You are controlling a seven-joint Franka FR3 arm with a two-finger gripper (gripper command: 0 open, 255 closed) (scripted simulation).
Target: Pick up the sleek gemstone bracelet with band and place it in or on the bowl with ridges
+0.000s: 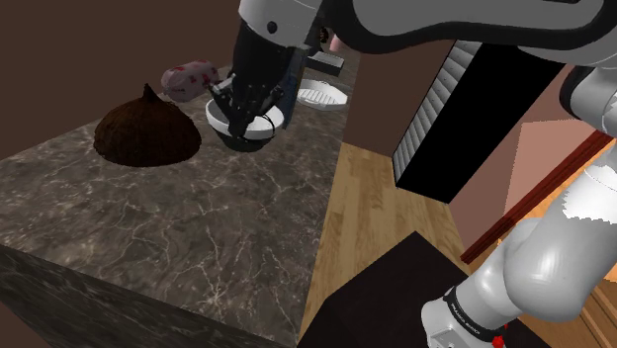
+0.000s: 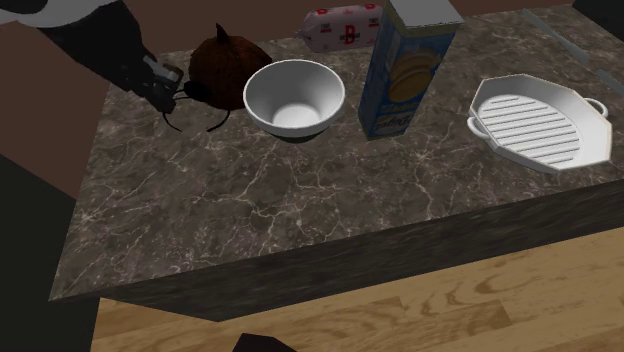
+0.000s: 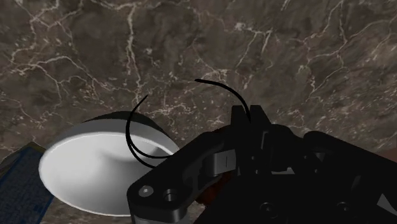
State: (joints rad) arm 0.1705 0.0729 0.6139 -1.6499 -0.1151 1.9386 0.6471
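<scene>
Pincer (image 2: 168,88) clamped on the thin dark bracelet (image 3: 128,130), which hangs over the desk (image 2: 300,200) near the plain white bowl (image 2: 318,88). I judge I should carry it past this bowl, clear the tall blue box (image 2: 405,70), and release low over the ridged white bowl (image 2: 540,120), the farthest item.

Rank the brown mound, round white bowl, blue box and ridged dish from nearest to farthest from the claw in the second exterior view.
1. Brown mound, beside the claw
2. Round white bowl, middle
3. Blue box, right of bowl
4. Ridged dish, far right
</scene>
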